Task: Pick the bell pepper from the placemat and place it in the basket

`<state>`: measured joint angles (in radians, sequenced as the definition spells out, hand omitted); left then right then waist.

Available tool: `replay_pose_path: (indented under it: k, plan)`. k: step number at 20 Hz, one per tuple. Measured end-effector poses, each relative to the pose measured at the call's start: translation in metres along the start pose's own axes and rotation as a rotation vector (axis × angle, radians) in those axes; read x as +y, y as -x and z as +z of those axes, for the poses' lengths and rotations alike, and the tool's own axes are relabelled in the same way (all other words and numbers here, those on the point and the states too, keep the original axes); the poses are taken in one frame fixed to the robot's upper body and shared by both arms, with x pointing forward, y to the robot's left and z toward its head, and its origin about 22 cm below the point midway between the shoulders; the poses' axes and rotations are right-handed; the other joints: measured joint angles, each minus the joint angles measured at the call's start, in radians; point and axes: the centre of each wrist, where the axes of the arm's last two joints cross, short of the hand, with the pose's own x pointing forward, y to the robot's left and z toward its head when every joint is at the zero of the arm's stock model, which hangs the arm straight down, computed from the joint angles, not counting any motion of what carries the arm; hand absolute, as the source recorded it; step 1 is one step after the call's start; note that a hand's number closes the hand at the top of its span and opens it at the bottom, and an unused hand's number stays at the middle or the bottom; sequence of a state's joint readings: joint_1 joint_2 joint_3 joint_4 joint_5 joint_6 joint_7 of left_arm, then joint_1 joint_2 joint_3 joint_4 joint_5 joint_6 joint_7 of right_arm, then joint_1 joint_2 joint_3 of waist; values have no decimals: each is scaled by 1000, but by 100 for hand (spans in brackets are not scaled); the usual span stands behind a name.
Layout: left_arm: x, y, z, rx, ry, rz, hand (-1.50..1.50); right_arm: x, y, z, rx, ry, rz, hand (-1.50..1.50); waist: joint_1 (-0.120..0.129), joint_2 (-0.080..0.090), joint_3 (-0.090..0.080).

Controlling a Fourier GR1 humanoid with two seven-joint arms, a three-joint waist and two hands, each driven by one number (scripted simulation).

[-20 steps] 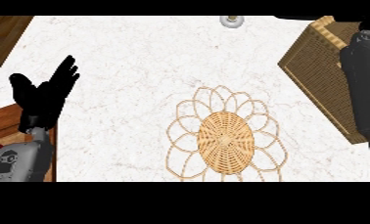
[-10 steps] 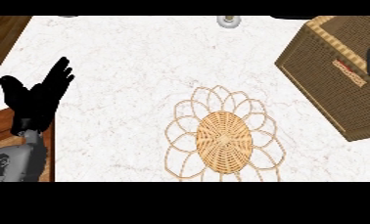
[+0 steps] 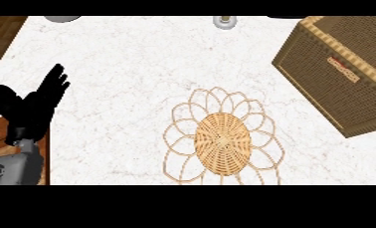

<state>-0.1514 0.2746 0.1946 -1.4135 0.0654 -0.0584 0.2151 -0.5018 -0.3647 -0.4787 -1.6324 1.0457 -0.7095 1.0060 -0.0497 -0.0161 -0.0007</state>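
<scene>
Woven placemat point(image 3: 223, 142), basket point(image 3: 334, 67) right, left hand point(image 3: 33, 105) resting

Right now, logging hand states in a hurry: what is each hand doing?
Left hand: open, holding nothing, resting at the left edge.
Right hand: not in view.

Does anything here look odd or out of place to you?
Nothing is spilled or broken. The woven placemat lies bare, and only a sliver of red shows through the basket, which sits askew. The left hand rests open.

- You get bright, even light over the white marble counter point(image 3: 132, 62).
- No glare or hard shadows.
- The wicker basket point(image 3: 334, 70) looks evenly lit.
</scene>
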Motion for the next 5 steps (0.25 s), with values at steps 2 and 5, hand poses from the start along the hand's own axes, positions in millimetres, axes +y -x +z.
replay_pose_path:
  k: [2,5]
  plan:
    - [3,-1,0,5,-8,5,0,-26,7,-2,15,-33,7,-150,-8,-2,0]
    - [3,-2,-2,6,-8,4,0,-65,23,0,32,-79,13,-150,-11,0,0]
